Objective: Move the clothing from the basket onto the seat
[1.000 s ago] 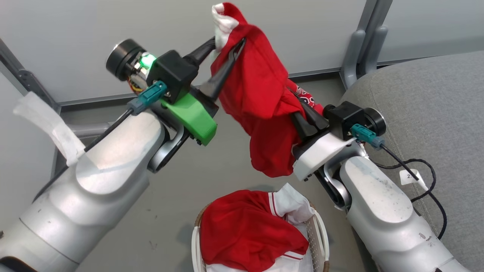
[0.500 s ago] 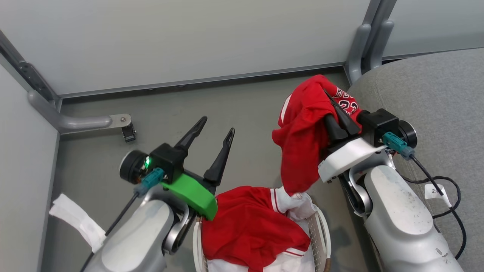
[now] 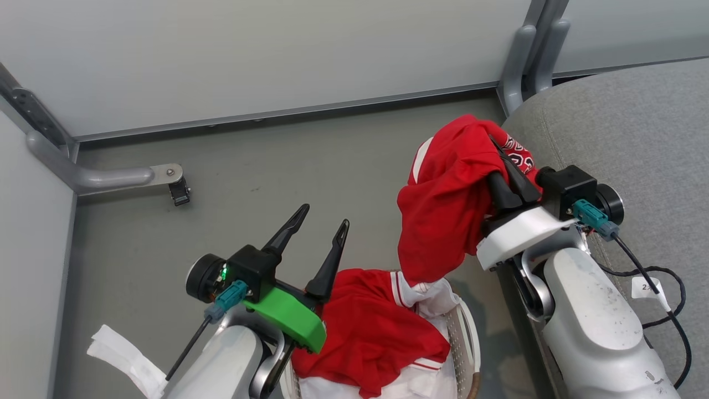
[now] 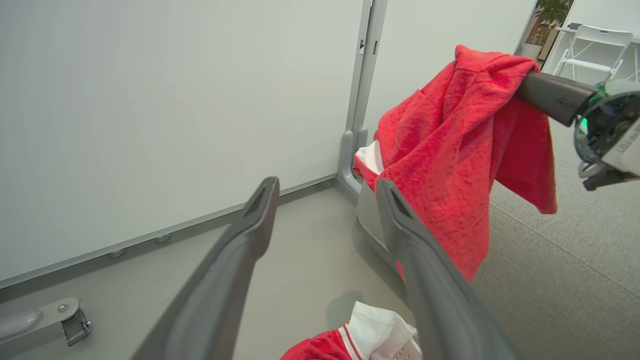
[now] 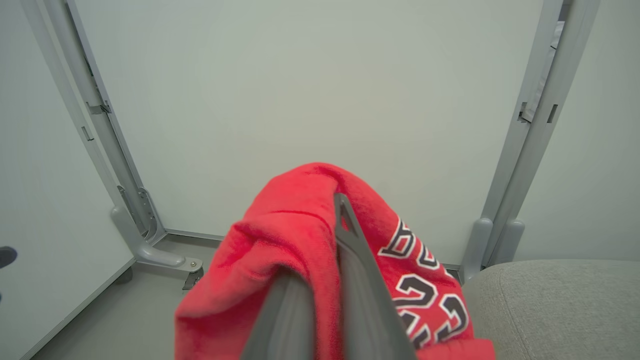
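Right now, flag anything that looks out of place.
The red garment is bunched over the shut right hand, dangling by the seat edge, not laid on it. A loose white strip sticks off the left forearm.

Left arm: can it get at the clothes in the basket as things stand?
Probably yes. The left claw is open and empty close by the basket, whose red pile lies uncovered. The garment hanging from the right claw dangles near the pile's right edge, not across it.

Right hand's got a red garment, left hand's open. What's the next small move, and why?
Probably swing the right hand rightward over the seat before opening: it is shut on the red garment, which mostly hangs beside the seat's edge, above the basket, not over the seat.
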Motion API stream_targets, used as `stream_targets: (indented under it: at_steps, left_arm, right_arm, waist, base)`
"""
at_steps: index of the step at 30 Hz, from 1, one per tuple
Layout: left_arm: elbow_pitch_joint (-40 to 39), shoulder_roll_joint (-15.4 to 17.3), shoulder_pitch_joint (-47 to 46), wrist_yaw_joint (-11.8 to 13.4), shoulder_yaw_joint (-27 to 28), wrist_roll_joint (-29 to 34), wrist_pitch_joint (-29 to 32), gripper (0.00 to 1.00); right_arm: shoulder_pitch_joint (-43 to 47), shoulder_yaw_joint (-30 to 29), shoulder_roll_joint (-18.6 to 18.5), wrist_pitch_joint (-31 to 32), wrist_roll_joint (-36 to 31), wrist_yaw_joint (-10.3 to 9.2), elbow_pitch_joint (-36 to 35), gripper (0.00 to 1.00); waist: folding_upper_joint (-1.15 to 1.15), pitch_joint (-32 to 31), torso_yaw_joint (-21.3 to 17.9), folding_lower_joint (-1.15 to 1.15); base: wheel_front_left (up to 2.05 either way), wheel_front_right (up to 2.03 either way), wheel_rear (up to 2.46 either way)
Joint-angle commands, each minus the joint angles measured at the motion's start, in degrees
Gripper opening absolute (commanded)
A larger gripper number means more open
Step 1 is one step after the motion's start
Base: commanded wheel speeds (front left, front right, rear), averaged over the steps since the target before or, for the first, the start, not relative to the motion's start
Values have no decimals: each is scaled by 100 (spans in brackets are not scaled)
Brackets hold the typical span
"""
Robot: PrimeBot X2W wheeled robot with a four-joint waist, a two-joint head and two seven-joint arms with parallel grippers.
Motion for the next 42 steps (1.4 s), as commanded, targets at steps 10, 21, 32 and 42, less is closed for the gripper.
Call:
stream_targets:
  at_steps: [10, 21, 32, 42]
  left_arm:
    - [-119, -19, 155, -125, 209, 410, -13, 100]
    - [-168, 125, -90, -145, 109, 618, -13, 100]
    - [-37, 301, -250, -146, -240, 482, -13, 100]
    - [-92, 411, -515, -146, -491, 493, -13, 100]
  right_arm:
    - [64, -256, -19, -17, -170, -5, -246, 0]
    - [288, -850, -13, -17, -306, -5, -502, 0]
    - [574, -1183, -11, -17, -320, -5, -600, 0]
    - [-93, -1402, -13, -17, -537, -6, -672, 0]
  waist:
    - [0, 384, -869, 0]
    - [0, 824, -2476, 0]
    - [0, 1014, -3184, 0]
    - [0, 1421, -2878, 0]
  base:
    - [0, 0, 0]
    - [0, 0, 0]
    - [0, 0, 0]
    - [0, 0, 0]
